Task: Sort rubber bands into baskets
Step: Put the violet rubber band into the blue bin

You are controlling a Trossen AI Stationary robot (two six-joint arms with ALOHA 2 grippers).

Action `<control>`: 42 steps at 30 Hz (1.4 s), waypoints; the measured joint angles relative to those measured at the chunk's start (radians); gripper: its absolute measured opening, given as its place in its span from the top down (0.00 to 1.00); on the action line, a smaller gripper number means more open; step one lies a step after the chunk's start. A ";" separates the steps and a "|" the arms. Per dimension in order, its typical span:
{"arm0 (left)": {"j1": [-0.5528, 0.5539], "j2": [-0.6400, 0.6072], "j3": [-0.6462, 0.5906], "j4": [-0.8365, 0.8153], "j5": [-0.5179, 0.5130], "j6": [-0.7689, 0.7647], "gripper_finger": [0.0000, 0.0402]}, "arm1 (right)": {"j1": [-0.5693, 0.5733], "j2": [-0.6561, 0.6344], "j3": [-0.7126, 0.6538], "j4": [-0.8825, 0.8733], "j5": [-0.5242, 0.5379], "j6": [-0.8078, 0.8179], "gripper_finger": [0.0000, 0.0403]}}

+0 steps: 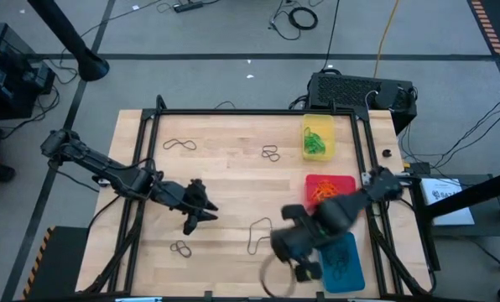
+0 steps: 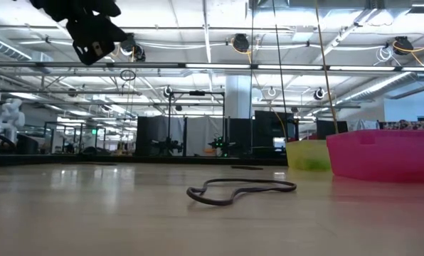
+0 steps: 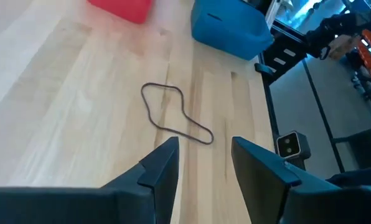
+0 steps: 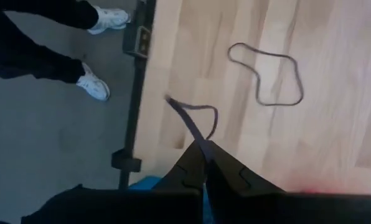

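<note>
My right gripper (image 1: 285, 252) is near the table's near edge, just left of the blue basket (image 1: 342, 264), and is shut on a dark rubber band (image 4: 201, 118). My left gripper (image 1: 206, 216) is open and empty above the table's middle left. It points at a dark band (image 3: 173, 115) lying flat on the wood (image 1: 258, 235). The red basket (image 1: 328, 189) holds orange bands. The yellow basket (image 1: 317, 138) holds green bands. Other dark bands lie flat at the far left (image 1: 179, 145), the far middle (image 1: 271, 153) and the near left (image 1: 180, 248). My right gripper pinches one end of the dark band's loop (image 4: 195, 134) between its two shut fingertips, coming from above. The rest of the loop sticks out slack past the fingertips, lifted clear over the table's near edge.
A black frame (image 1: 233, 111) runs round the table. A black box (image 1: 359, 88) stands behind the far right corner. A person's legs and white shoes (image 4: 95, 87) show on the floor by the near edge. In the low view, the yellow basket (image 2: 308, 153) and red basket (image 2: 383, 153) stand at the right.
</note>
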 joint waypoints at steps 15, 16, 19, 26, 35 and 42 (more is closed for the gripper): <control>0.102 0.000 0.000 0.006 -0.002 -0.004 0.61 | 0.323 -0.280 -0.538 0.080 0.119 0.656 1.00; 0.108 0.000 0.000 0.006 -0.002 -0.013 0.61 | 0.340 -0.319 -0.601 0.117 0.118 0.706 1.00; 0.125 0.000 0.000 0.005 -0.002 -0.027 0.61 | 0.381 -0.422 -0.782 0.258 0.116 0.849 1.00; 0.138 0.000 0.000 0.004 -0.002 -0.094 0.61 | 0.398 -0.541 -1.112 0.511 0.114 1.044 1.00; 0.136 0.000 0.000 0.003 0.026 -0.158 0.61 | 0.387 -0.543 -1.249 0.546 -0.031 1.177 0.95; 0.137 0.000 0.000 0.003 0.031 -0.159 0.61 | 0.386 -0.543 -1.249 0.673 -0.154 1.240 0.79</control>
